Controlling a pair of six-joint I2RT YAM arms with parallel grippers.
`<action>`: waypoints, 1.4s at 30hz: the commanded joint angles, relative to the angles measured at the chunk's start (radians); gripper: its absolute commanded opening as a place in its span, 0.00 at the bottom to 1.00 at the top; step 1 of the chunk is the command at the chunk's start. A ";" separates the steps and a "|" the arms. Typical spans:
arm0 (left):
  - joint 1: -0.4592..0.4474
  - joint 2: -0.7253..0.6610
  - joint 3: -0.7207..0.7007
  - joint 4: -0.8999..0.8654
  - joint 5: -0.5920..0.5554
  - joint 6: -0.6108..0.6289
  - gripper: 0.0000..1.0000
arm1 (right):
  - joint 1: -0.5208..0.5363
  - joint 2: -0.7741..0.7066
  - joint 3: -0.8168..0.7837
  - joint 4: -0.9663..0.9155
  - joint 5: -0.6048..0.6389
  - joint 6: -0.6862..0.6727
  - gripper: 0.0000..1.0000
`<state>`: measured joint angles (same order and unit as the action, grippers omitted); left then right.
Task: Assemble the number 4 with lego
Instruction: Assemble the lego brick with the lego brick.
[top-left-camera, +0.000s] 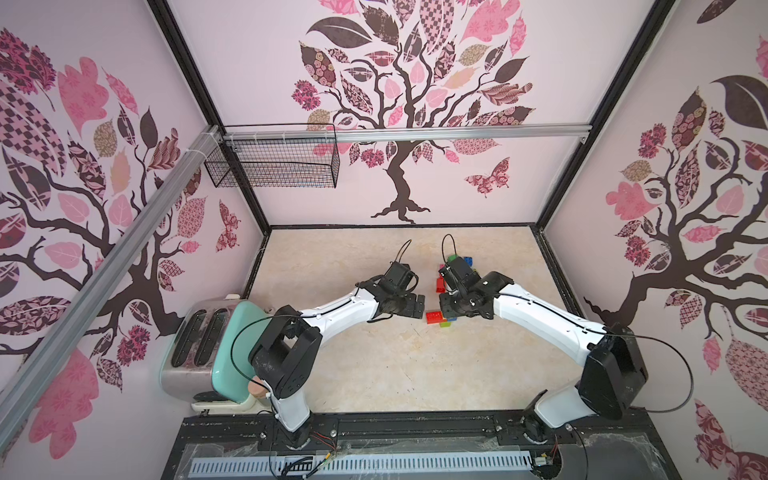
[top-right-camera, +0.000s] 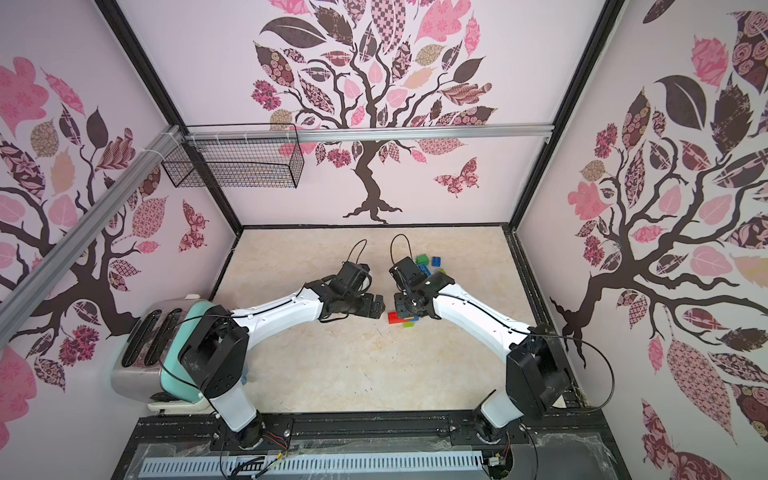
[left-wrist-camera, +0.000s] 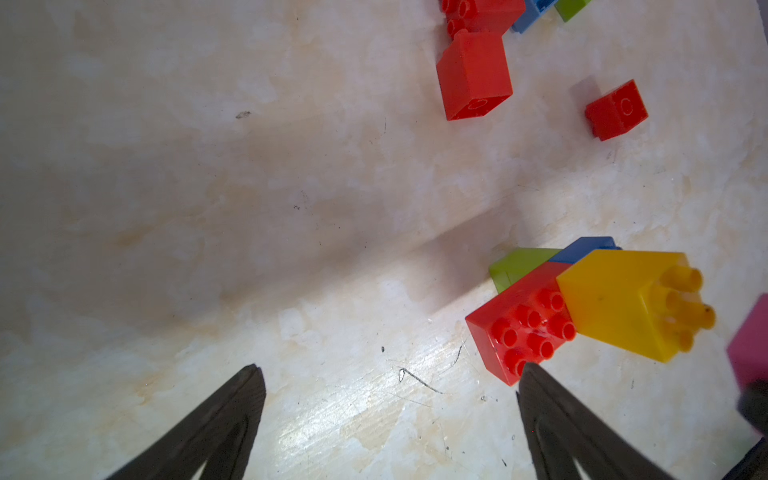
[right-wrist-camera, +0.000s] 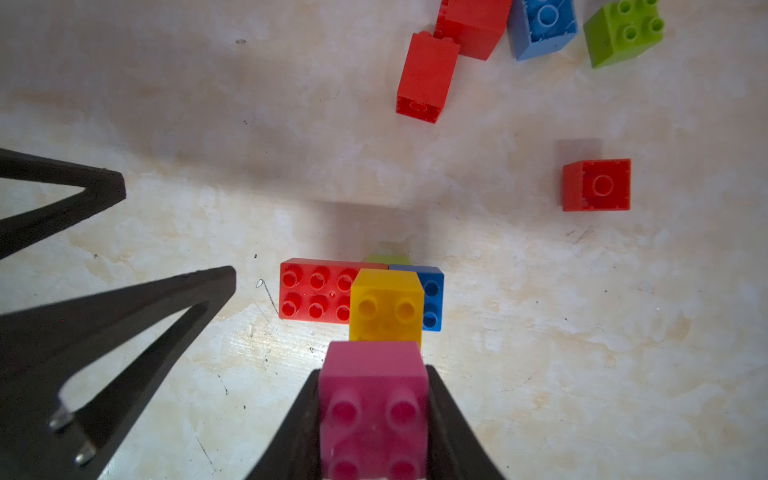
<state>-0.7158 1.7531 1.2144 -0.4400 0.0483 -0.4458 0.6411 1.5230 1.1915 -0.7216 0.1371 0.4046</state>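
Observation:
The lego build lies mid-table: a long red brick (right-wrist-camera: 313, 295) and a blue brick (right-wrist-camera: 432, 299) sit on a lime brick (left-wrist-camera: 515, 266), with a yellow brick (right-wrist-camera: 386, 307) stacked on top. My right gripper (right-wrist-camera: 372, 372) is shut on a pink brick (right-wrist-camera: 374, 411), studs up, directly over the yellow one. In the left wrist view a small gap shows between the pink brick (left-wrist-camera: 752, 345) and the yellow studs. My left gripper (left-wrist-camera: 390, 368) is open and empty just beside the red brick's end (top-left-camera: 434, 316), low over the table.
Loose lego lies behind the build: two red bricks (right-wrist-camera: 426, 75), a small red cube (right-wrist-camera: 596, 185), a blue brick (right-wrist-camera: 542, 27) and a lime one (right-wrist-camera: 623, 31). A mint toaster (top-left-camera: 208, 345) stands front left. A wire basket (top-left-camera: 274, 162) hangs on the back wall.

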 joint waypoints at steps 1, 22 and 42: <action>0.003 0.021 -0.030 0.017 0.007 -0.006 0.98 | 0.002 0.027 0.020 0.005 0.020 0.010 0.00; 0.002 0.043 -0.033 0.024 0.017 -0.010 0.98 | 0.002 0.065 -0.117 0.013 0.020 0.010 0.01; 0.003 0.037 -0.046 0.036 0.010 0.009 0.98 | 0.002 0.179 -0.168 -0.133 -0.040 -0.033 0.00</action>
<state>-0.7158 1.7809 1.2060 -0.4255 0.0578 -0.4446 0.6415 1.5852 1.1412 -0.6502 0.1825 0.3805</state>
